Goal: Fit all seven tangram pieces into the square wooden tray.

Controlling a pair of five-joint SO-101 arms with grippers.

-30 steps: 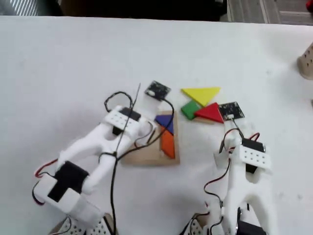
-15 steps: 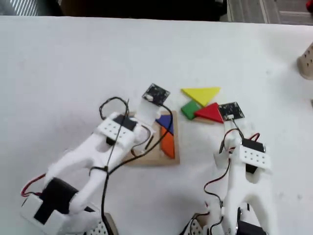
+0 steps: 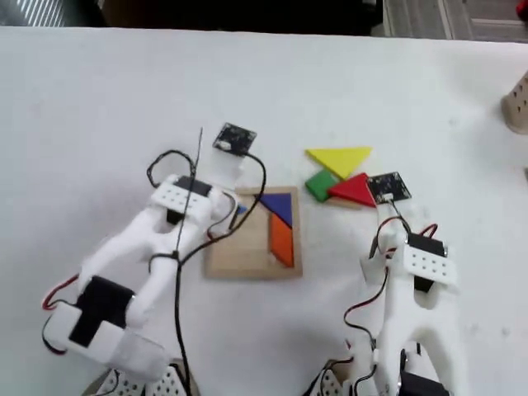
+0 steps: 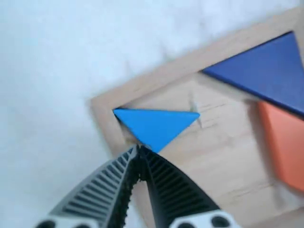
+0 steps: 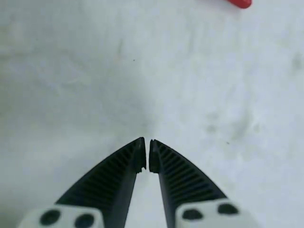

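The square wooden tray [image 3: 239,262] lies at the table's middle and holds a dark blue triangle [image 3: 280,206], an orange piece [image 3: 282,241] and a small light blue triangle [image 3: 240,211]. In the left wrist view my left gripper [image 4: 140,150] is shut, with its tips touching one corner of the light blue triangle [image 4: 154,126], which lies in a corner of the tray [image 4: 101,118]. A yellow triangle [image 3: 338,157], a green square [image 3: 320,185] and a red triangle [image 3: 353,190] lie on the table to the tray's right. My right gripper [image 5: 147,155] is shut and holds nothing, above bare table short of the red triangle [image 5: 240,3].
The left arm [image 3: 157,231] covers the tray's left edge. The right arm [image 3: 412,272] stands at the front right, its wrist board [image 3: 389,187] beside the red triangle. A pale object [image 3: 518,103] sits at the table's right edge.
The left arm has swung to the left and its wrist has come off the tray's middle. The light blue triangle now shows in the tray's far left corner. The right arm has not moved.
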